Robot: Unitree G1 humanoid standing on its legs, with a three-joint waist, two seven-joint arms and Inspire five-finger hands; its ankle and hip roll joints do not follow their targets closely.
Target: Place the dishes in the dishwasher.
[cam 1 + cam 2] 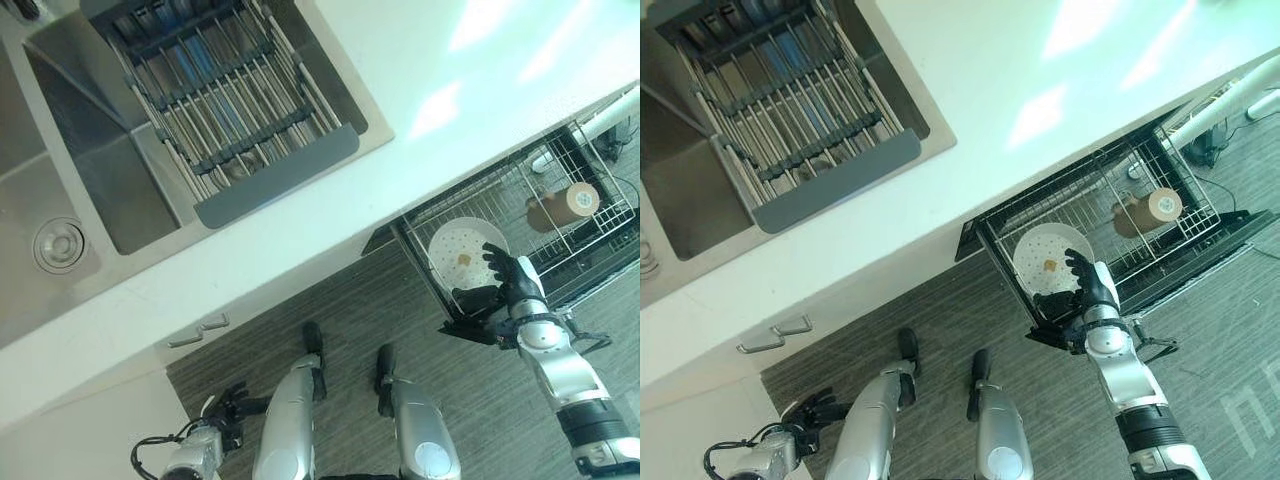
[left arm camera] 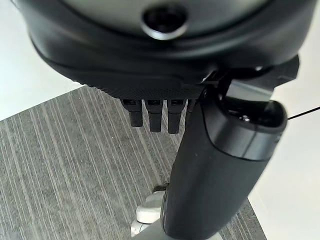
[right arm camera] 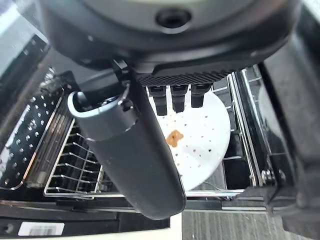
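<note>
White plate (image 3: 202, 145), speckled, one brown crumb near centre; lies in the pulled-out dishwasher rack (image 1: 520, 190). Right hand (image 1: 510, 285) at its near edge, fingers relaxed and apart, gripping nothing. A tan cup (image 1: 568, 205) sits deeper in the rack. Left hand (image 1: 222, 405) hangs low over grey plank floor (image 2: 60, 165), fingers loose. White counter (image 1: 450, 90), steel sink (image 1: 90, 170) with drying rack (image 1: 220, 95) above.

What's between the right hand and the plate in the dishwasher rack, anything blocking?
Nothing visible. The right hand hangs over the white speckled plate, which already lies in the pulled-out dishwasher rack, near its front edge. A tan cup lies further back in the rack, clear of both. The left hand hangs low over the floor.
</note>
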